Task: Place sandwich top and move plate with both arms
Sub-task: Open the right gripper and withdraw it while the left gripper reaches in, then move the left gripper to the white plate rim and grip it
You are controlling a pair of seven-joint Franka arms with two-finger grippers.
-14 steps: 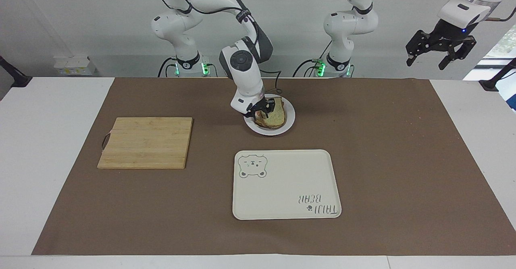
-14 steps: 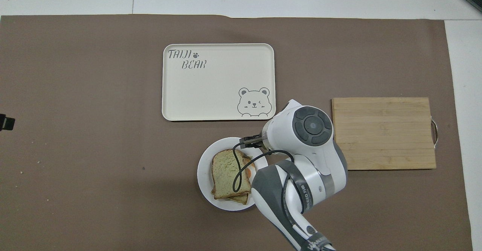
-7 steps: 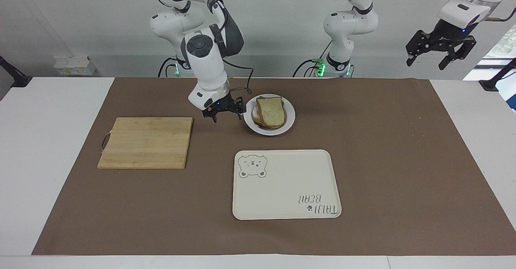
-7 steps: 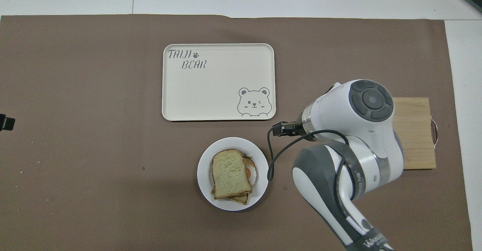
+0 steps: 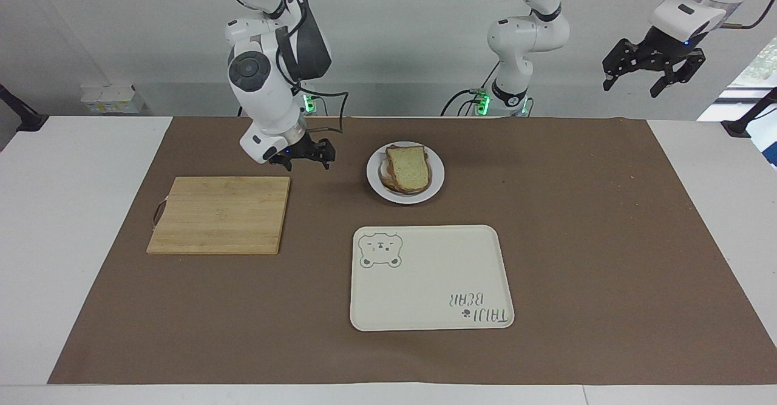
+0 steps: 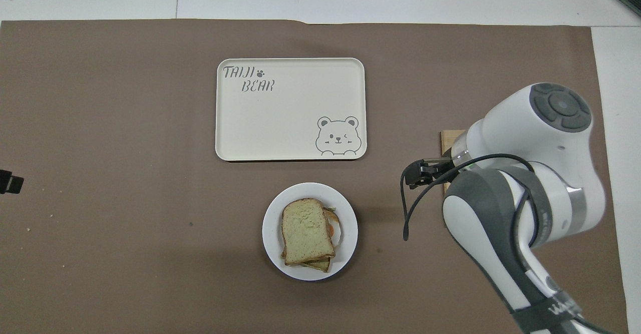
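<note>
While overhead hides the left fingers, facing shows left gripper [image 5: 652, 80] and right gripper [image 5: 303, 157] fingers spread, empty.

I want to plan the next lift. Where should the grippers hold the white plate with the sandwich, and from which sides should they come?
Probably by the bare rim of the plate, one gripper at each end, coming in low from the arms' own ends of the table. The sandwich top covers the middle, so only the rim is free. The right gripper is open above the brown mat beside the cutting board; the left gripper is open, raised off the table.
</note>
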